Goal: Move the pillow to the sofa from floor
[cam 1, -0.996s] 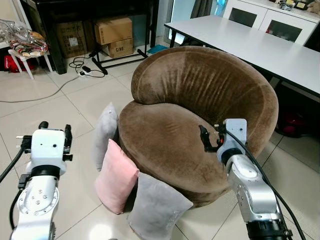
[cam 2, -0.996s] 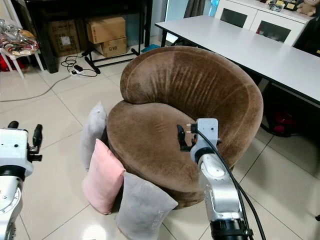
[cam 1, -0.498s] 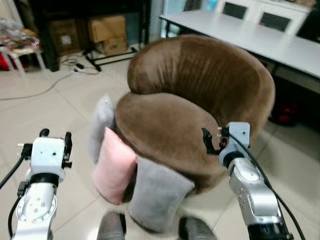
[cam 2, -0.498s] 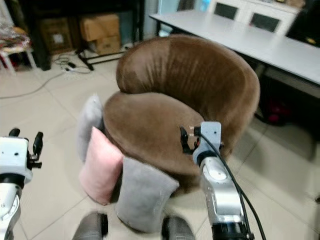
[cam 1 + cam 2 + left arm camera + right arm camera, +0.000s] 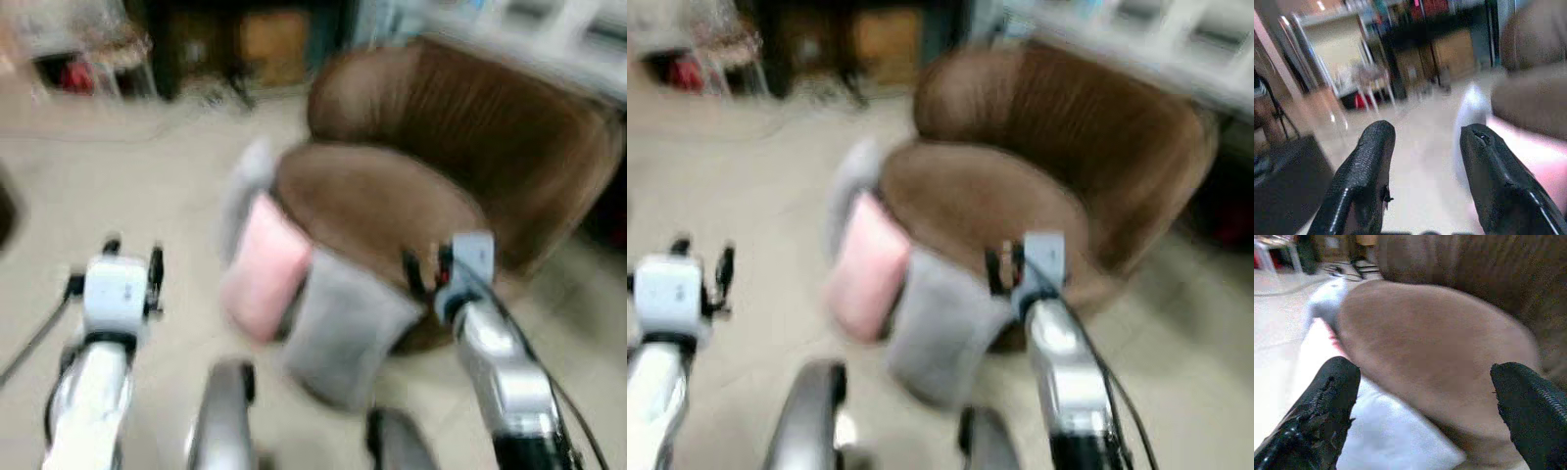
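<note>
Head views blurred throughout. Sofa (image 5: pixel 460 166): round, brown, with a curved back and a wide seat, standing on a pale tiled floor (image 5: pixel 118 196). Pillows: three, all on the floor, leaning against the sofa's front-left side. Pink pillow (image 5: pixel 265 266): upright on its edge, touching the seat's rim. Grey pillow (image 5: pixel 343 328): just beside the pink one on the near side, tilted against the sofa base. Second grey pillow (image 5: pixel 245 181): behind the pink one, farther along the seat's rim, pale and upright. Left gripper (image 5: pixel 132 264): raised over bare floor, well to the left of the pillows, holding nothing; in the left wrist view its fingers (image 5: pixel 1364 171) stand apart, jaws open, with floor and the far pillow's edge between them. Right gripper (image 5: pixel 1004 266): raised before the sofa's front edge, just above the near grey pillow; in the right wrist view its fingers (image 5: pixel 1322 401) are spread wide, jaws open and empty, with the sofa seat and a white-looking pillow below them. Robot legs (image 5: pixel 220 411): two grey shapes at the bottom of the head views. Background: dark furniture and cardboard boxes (image 5: pixel 269 39), too blurred to detail.
</note>
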{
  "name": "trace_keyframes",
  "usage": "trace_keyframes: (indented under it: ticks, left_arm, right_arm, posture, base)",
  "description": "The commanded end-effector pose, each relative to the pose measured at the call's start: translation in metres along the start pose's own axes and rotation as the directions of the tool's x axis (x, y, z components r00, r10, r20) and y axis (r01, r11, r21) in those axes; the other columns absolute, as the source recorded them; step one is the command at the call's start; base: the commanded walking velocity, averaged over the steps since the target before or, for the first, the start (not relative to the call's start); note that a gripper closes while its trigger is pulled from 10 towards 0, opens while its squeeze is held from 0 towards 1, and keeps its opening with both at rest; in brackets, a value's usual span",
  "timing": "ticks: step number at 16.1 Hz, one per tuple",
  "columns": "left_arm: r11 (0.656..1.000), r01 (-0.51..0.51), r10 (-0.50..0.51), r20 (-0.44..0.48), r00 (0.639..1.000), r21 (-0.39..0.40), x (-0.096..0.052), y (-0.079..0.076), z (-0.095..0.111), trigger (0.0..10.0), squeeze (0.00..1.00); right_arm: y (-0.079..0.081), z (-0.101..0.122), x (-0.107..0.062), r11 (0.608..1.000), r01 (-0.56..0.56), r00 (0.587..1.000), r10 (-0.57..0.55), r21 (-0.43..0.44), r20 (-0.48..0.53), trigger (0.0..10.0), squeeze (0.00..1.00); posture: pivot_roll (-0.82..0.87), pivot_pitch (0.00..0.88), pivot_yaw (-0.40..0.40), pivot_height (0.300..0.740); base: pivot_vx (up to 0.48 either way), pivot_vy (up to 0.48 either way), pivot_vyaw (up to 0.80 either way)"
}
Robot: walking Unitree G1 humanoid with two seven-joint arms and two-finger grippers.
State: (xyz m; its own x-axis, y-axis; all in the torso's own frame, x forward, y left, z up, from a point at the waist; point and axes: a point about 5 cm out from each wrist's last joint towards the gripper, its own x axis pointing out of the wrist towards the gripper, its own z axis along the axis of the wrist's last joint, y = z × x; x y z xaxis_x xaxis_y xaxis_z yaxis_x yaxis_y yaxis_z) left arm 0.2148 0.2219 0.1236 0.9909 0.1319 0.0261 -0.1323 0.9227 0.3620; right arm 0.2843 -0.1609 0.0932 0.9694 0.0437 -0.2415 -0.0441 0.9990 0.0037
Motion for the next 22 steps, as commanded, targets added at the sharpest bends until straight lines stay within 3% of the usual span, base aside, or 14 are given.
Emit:
trace_keyframes:
  ticks: [1, 4, 9, 22]
  left_arm:
    - [0.999, 0.034, -0.034, 0.030, 0.999, -0.006, 0.006, -0.003, 0.007, 10.0, 0.00]
    - [0.999, 0.050, -0.050, 0.041, 0.998, -0.012, 0.011, -0.001, 0.010, 10.0, 0.00]
    - [0.997, 0.068, -0.067, 0.044, 0.997, -0.024, 0.016, 0.002, 0.010, 10.0, 0.00]
    - [0.999, 0.035, -0.034, 0.040, 0.999, -0.024, 0.009, 0.011, 0.013, 10.0, 0.00]
  right_arm:
    - [0.000, -0.001, -0.003, 1.000, -0.003, 1.000, 0.003, -0.003, -0.009, 10.0, 0.00]
    - [-0.001, -0.004, -0.015, 1.000, 0.011, 1.000, -0.011, -0.003, -0.016, 10.0, 0.00]
    - [0.000, -0.005, -0.026, 0.999, 0.030, 0.999, -0.029, 0.012, -0.022, 10.0, 0.00]
    - [0.011, -0.004, -0.011, 0.999, -0.002, 1.000, 0.003, 0.035, -0.021, 10.0, 0.00]
  posture:
    - [-0.05, 0.000, -0.022, 0.580]
    - [-0.12, 0.000, 0.037, 0.580]
    - [-0.13, 0.000, 0.022, 0.580]
    - [-0.05, 0.000, -0.002, 0.580]
  base:
    - [0.000, 0.000, 0.00]
    - [0.000, 0.000, 0.00]
    - [0.000, 0.000, 0.00]
    - [0.275, 0.000, -0.12]
